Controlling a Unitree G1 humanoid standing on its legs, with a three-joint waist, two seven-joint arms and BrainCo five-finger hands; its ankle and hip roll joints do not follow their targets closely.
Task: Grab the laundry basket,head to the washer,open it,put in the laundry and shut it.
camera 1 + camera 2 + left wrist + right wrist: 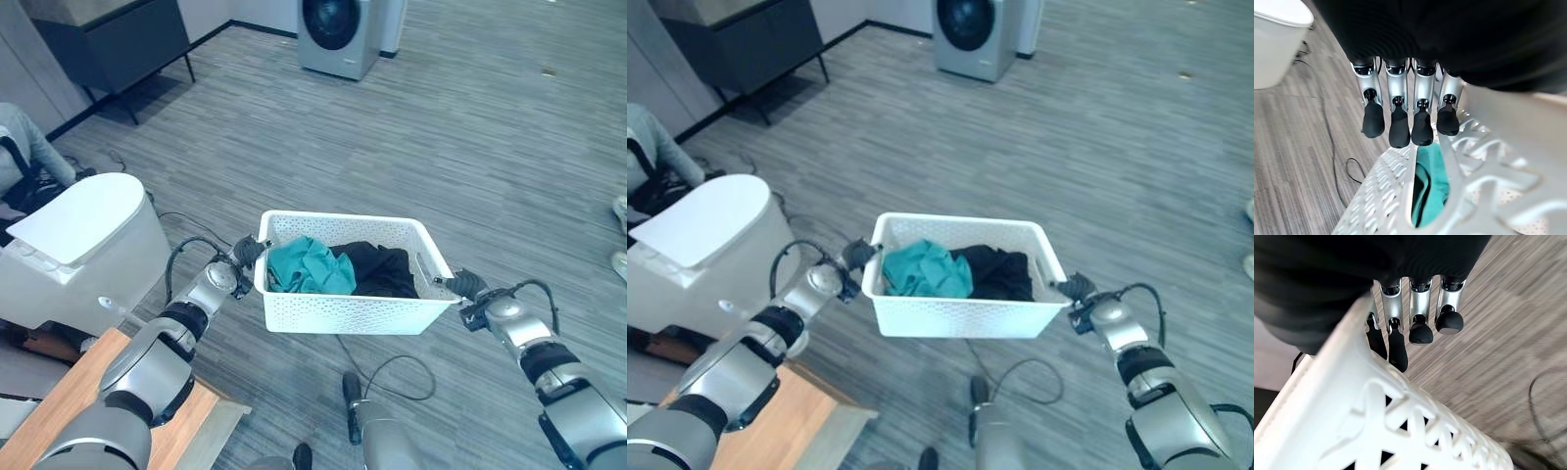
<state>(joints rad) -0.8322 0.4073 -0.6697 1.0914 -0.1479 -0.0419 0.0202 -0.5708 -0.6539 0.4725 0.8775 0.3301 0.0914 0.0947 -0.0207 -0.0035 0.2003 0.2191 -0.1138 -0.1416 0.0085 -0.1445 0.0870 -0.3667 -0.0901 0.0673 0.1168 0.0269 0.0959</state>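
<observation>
Held up at the centre of the head views, well clear of the floor, the white laundry basket [345, 284] is gripped at its two short ends, the left hand [247, 253] and the right hand [464, 286] each curled over the rim. Teal and black laundry [338, 267] is seen piled inside, so the grabbing can be judged done. With the washer [339, 34] far off at the top centre, door closed, the walk, opening, loading and shutting are left
</observation>
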